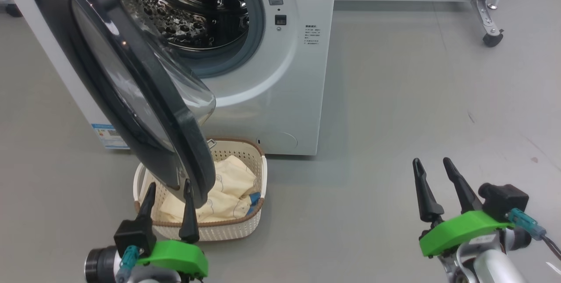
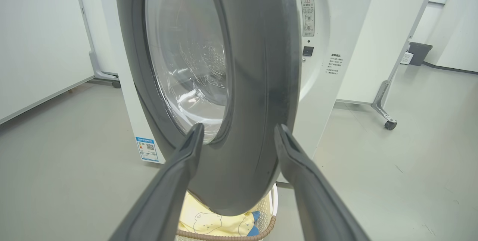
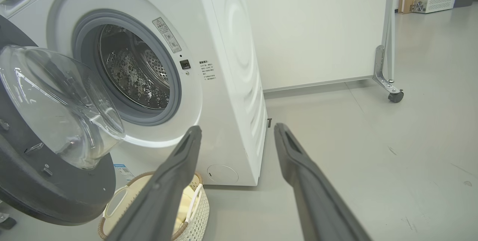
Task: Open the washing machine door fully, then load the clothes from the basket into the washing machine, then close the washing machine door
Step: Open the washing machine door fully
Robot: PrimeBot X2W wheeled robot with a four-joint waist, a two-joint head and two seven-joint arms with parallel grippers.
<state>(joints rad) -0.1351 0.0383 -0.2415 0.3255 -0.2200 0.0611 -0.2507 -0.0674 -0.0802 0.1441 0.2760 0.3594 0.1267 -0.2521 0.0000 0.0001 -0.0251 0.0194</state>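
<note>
The washing machine (image 1: 280, 90) stands ahead with its steel drum (image 1: 188, 7) exposed. Its door (image 1: 131, 90) is swung out partly open, the black rim and glass bowl (image 3: 63, 103) hanging over the basket (image 1: 245, 226). The cream-yellow clothes (image 1: 230, 186) with a blue patch lie in the basket on the floor, partly hidden by the door. My left gripper (image 1: 168, 186) is open just in front of the door's lower edge; in the left wrist view its fingers (image 2: 179, 174) straddle the door rim (image 2: 257, 121). My right gripper (image 1: 431, 164) is open, empty, over bare floor to the right.
A white wheeled partition with a metal leg and caster (image 1: 491, 37) stands behind and to the right of the machine. Grey floor (image 1: 416, 99) spreads wide on the right. Another panel (image 2: 37, 39) stands to the left of the machine.
</note>
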